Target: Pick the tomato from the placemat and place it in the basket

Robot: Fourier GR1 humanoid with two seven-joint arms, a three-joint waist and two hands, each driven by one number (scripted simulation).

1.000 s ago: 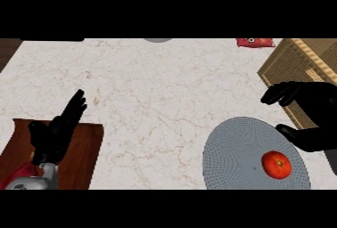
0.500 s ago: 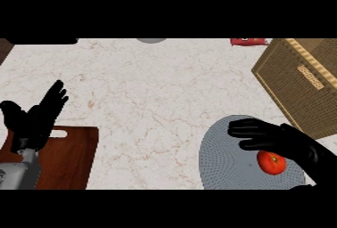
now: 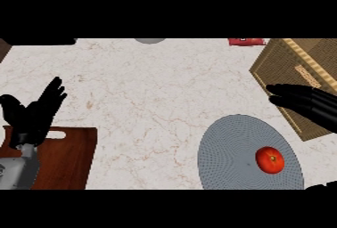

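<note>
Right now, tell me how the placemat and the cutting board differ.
The placemat is round and grey-blue; the cutting board is rectangular and reddish brown. The placemat carries the tomato; the cutting board has the left forearm over its left edge. Both lie flat on the counter.
</note>
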